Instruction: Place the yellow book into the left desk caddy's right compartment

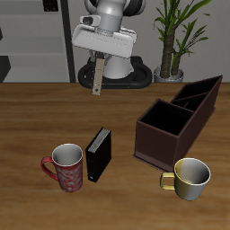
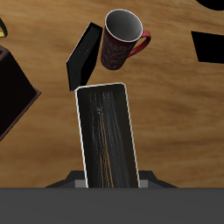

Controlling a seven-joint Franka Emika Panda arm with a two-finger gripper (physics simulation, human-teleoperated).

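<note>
A: Top centre of the exterior frame, the grey two-finger tool (image 1: 99, 59) hangs high above the wooden bench (image 1: 36, 117), clamped on the thin tan-yellow hardback book (image 1: 98, 76), which dangles upright below it.

B: And the wrist camera has that book (image 2: 107, 136) filling the middle, its dark streaked page edges facing us, the tool (image 2: 108, 181) gripping one end.

A: Right side of the exterior frame, the dark maroon open-top box caddy (image 1: 179, 119) sits on the bench, well apart from the book.

B: Lower left: a thick black book (image 1: 98, 154) standing upright, just beside a red patterned mug (image 1: 65, 167). Lower right, a yellowish mug (image 1: 190, 178) near the caddy.
</note>
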